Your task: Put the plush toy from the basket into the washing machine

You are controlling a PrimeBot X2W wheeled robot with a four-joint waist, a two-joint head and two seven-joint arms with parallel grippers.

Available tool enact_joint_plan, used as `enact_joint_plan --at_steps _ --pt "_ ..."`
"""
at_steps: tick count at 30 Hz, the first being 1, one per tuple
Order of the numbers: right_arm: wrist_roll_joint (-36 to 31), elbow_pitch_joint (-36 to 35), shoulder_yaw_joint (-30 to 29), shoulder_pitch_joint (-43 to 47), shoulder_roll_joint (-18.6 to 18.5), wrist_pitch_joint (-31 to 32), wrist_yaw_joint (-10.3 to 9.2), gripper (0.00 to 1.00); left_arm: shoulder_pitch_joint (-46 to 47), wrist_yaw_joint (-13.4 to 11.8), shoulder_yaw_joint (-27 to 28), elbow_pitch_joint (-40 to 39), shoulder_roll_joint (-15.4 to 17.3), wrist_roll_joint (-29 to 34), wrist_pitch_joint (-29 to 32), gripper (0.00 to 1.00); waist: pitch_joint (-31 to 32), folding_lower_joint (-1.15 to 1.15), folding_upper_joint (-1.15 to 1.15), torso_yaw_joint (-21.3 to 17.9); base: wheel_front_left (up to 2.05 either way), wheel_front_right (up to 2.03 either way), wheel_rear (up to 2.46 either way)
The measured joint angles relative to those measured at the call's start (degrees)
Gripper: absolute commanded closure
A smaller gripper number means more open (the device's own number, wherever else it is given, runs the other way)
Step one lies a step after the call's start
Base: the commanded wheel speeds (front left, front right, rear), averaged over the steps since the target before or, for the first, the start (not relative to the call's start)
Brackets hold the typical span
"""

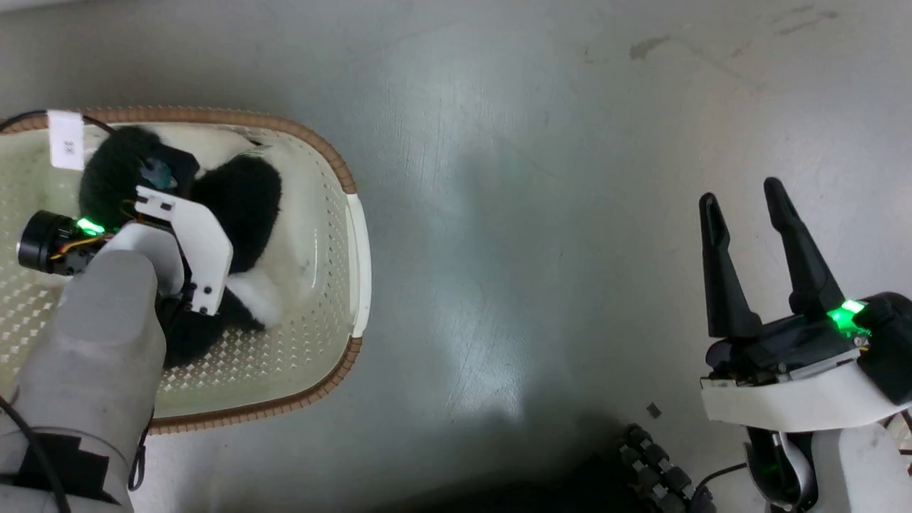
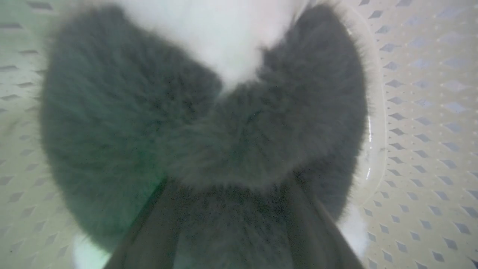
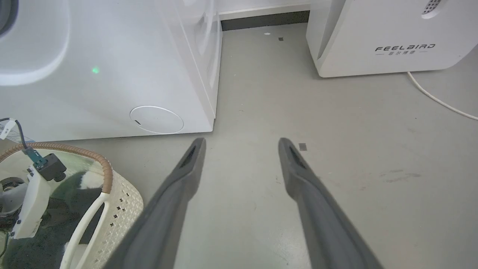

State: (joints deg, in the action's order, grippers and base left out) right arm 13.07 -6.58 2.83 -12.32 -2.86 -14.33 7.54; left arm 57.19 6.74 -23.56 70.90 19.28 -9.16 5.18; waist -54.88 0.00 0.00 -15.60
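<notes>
Hiding in the plush toy's [image 2: 112,123] fur inside the basket [image 1: 358,242], left gripper's [image 2: 227,186] fingertips are unseen; grasp undeterminable. Right gripper [image 1: 744,203] spread, empty, over grey floor [image 1: 534,214], well apart from the basket.

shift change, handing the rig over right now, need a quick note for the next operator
Left gripper: down in the basket, jaws either side of the plush toy's black fur; a firm clamp cannot be confirmed.
Right gripper: open, empty, over the floor.
The plush toy lies in the basket; the washing machine stands just beyond it.
Done: left gripper is at the toy.
Left: secure the grip, lift, carry to the washing machine, put it in.
</notes>
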Motion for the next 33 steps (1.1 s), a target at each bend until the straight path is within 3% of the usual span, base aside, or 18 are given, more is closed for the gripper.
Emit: enact_joint_plan --at_steps 10,26,33 --pt "0.0 0.7 -0.4 -0.5 0.0 -0.4 0.0 0.0 -2.8 0.0 0.5 1.9 -0.8 -3.0 -3.6 1.0 3.7 0.01 0.0 0.1 0.0 0.0 0.0" --pt "-4.6 1.8 -2.5 2.4 0.0 -0.4 0.0 0.0 -13.2 0.0 2.4 2.6 -6.6 -8.4 -16.0 1.0 19.3 0.0 0.0 4.0 0.0 0.0 0.0" --pt "-6.0 2.2 -3.1 5.0 0.0 -0.4 0.0 0.0 -17.8 0.5 2.8 -1.3 -8.3 -10.0 -19.4 1.0 25.8 0.0 0.0 6.9 0.0 0.0 0.0"
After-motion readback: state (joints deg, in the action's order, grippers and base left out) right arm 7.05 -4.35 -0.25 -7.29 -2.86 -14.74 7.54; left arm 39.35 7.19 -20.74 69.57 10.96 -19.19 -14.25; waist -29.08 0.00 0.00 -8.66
